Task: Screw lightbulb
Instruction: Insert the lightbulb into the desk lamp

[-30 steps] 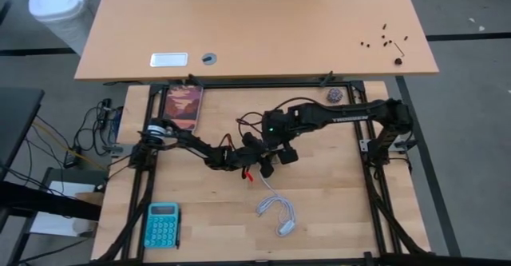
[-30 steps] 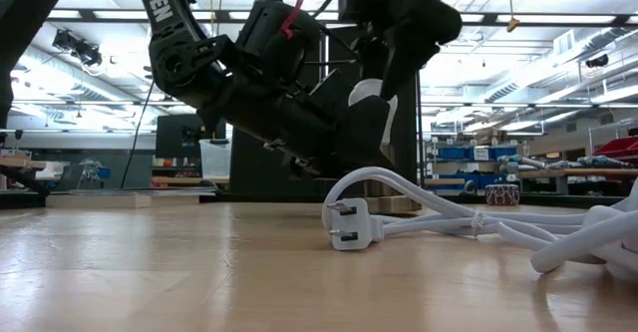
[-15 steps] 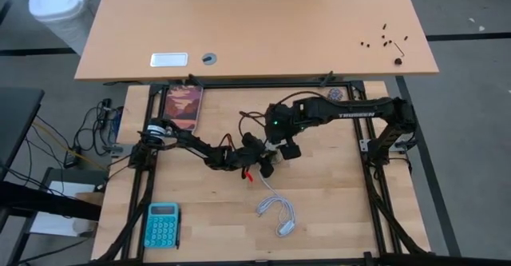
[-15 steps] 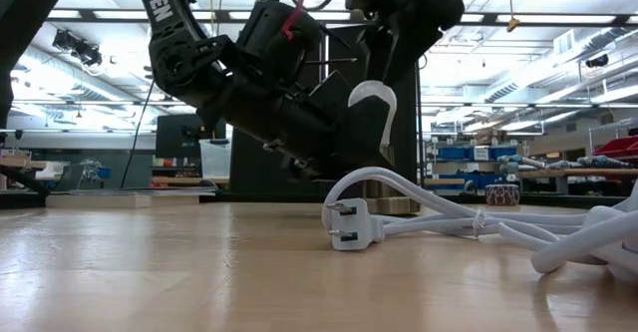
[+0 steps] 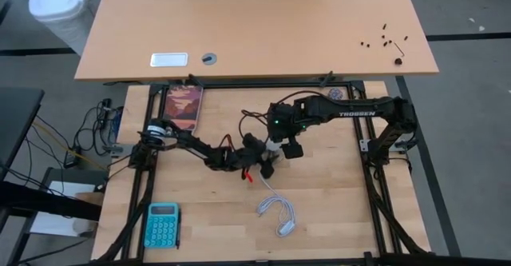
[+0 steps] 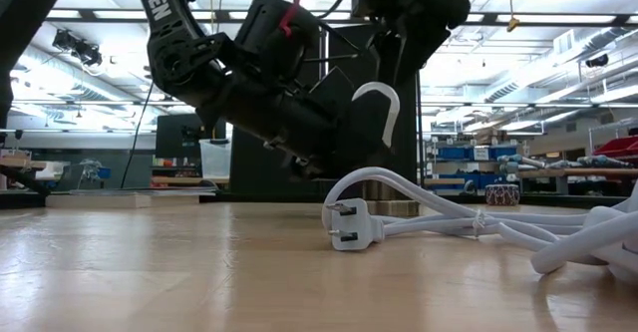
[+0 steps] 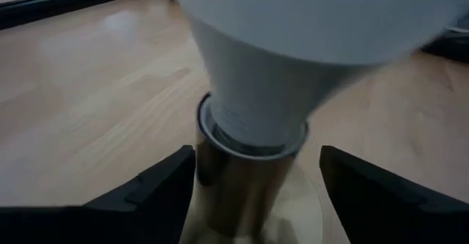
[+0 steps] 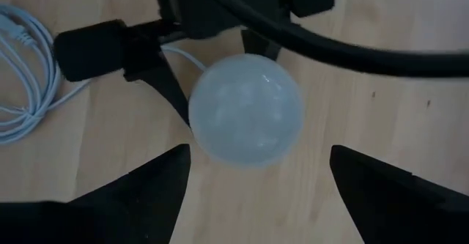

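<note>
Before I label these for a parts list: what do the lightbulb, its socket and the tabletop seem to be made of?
Lightbulb: matte white frosted shell, glass or plastic; the look cannot settle which, since it shows no sharp glare. Socket: shiny brass-toned metal sleeve, going by its soft reflections. Tabletop: light wood, smooth finish, with visible grain and plank seams.

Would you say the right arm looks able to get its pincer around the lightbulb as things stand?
Probably yes. The right pincer hangs open directly over the lightbulb, its fingers on either side, nothing between. The left pincer flanks only the metal socket below.
</note>
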You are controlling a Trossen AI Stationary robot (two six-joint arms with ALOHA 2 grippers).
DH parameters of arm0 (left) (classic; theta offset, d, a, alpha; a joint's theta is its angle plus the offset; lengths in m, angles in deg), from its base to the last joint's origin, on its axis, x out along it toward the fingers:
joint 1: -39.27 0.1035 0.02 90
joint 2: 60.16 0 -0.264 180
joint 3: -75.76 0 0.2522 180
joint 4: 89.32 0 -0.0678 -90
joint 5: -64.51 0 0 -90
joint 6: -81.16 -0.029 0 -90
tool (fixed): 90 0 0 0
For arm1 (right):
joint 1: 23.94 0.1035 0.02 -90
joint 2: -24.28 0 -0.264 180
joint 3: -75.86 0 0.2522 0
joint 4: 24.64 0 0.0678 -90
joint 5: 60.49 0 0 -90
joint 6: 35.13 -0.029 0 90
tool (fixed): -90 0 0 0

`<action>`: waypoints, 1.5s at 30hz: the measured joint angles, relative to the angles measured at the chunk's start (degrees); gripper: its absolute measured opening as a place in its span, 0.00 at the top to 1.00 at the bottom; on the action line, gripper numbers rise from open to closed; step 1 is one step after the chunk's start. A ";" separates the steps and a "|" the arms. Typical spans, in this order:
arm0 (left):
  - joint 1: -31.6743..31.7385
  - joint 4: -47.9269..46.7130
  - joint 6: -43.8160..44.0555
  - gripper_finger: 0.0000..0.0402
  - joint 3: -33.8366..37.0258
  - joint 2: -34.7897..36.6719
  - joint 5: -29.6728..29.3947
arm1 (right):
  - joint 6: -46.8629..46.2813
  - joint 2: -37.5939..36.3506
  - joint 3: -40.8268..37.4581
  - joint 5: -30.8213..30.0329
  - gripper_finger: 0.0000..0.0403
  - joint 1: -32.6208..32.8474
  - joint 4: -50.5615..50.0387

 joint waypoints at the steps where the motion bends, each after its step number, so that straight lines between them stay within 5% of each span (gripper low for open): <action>1: -0.14 -0.14 0.00 0.26 0.00 0.00 -0.02 | -0.51 0.00 0.00 0.00 0.16 -0.02 -0.16; 22: -0.89 -2.51 2.86 0.26 10.73 7.60 -1.26 | -2.49 -1.79 -0.04 1.91 0.17 -0.67 -1.10; 38: -0.82 7.27 -0.36 0.26 8.30 2.00 0.18 | -3.95 -1.90 -0.87 4.09 0.17 -2.42 0.66; 45: -0.87 4.54 -4.65 0.26 5.44 1.73 0.49 | -3.95 -1.90 -0.87 4.11 0.16 -2.73 0.43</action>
